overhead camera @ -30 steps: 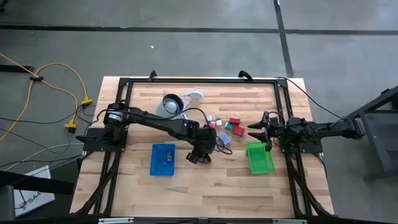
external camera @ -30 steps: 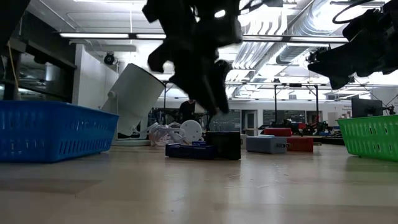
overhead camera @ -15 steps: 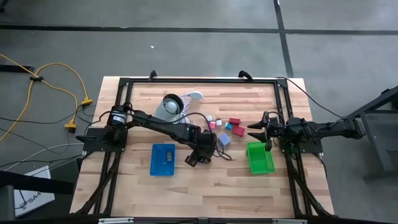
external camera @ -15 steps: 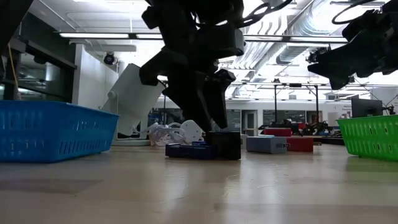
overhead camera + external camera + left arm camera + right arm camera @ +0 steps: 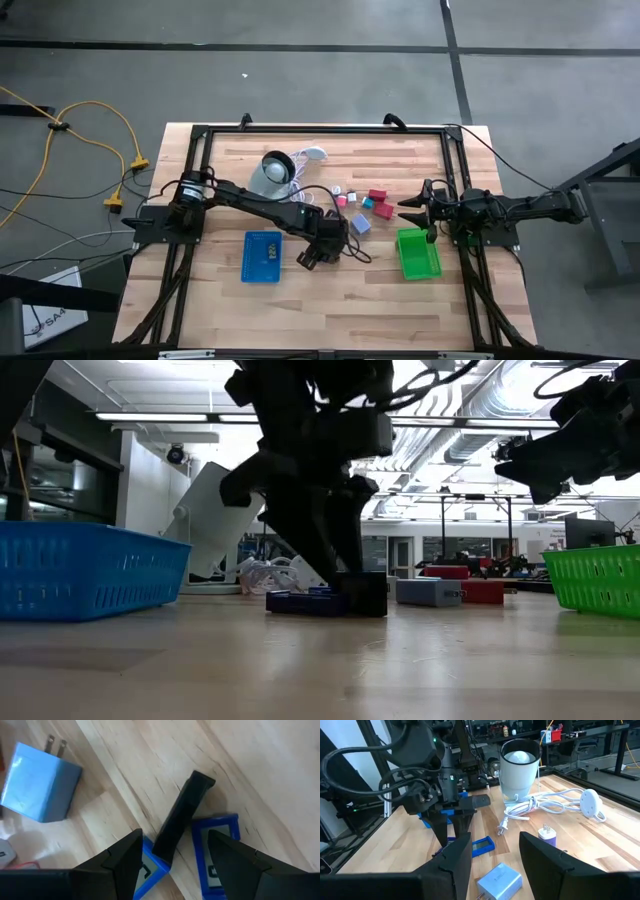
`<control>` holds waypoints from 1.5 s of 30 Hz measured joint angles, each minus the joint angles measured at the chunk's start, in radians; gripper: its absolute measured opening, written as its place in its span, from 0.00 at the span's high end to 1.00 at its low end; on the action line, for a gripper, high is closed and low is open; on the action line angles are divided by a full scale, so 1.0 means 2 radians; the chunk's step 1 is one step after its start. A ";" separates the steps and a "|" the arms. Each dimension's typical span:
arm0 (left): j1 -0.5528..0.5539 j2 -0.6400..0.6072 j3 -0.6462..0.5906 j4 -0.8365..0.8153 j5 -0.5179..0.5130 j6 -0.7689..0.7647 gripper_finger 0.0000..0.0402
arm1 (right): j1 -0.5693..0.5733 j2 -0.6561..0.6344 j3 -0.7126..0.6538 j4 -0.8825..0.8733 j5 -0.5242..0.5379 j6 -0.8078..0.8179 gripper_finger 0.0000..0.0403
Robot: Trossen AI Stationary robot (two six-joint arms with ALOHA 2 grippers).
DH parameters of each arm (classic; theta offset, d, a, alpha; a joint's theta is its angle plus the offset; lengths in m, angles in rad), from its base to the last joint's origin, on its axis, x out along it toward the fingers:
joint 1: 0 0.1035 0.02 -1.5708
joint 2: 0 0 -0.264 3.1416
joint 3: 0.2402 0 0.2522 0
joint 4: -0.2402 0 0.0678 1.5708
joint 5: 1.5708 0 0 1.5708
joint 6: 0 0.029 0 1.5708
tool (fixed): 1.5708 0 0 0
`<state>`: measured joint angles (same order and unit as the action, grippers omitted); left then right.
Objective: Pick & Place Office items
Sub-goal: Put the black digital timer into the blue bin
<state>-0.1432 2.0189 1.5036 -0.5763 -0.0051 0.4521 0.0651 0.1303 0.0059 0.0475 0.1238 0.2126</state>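
a: left wrist view shows the left gripper [image 5: 172,855] about half open, its fingers straddling the dark clip [image 5: 182,815], which lies on the table [image 5: 260,785] against a blue-framed piece [image 5: 215,850]. nothing is held.

b: why half open?

a: my guess is it wants room to come down around the clip without knocking the blue piece.

b: and the arm's pose?

a: in the high view the left arm reaches out to mid-table, wrist pointed down, between the blue tray [image 5: 262,256] and the green tray [image 5: 417,254]. the pale-blue block [image 5: 40,782] sits apart nearby.

b: the other arm?

a: the right gripper [image 5: 413,211] waits just beyond the green tray, fingers partly apart, holding nothing.
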 joint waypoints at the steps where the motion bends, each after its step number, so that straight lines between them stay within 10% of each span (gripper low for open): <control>1: 0.000 0.001 0.000 -0.003 0.000 0.002 0.46 | 0.000 0.000 0.000 0.000 0.000 0.000 0.62; 45: 0.002 0.005 0.000 -0.001 0.002 0.002 0.64 | 0.000 0.000 0.000 0.000 0.000 0.000 0.62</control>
<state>-0.1394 2.0281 1.5032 -0.5793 -0.0017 0.4568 0.0654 0.1303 0.0059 0.0483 0.1237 0.2127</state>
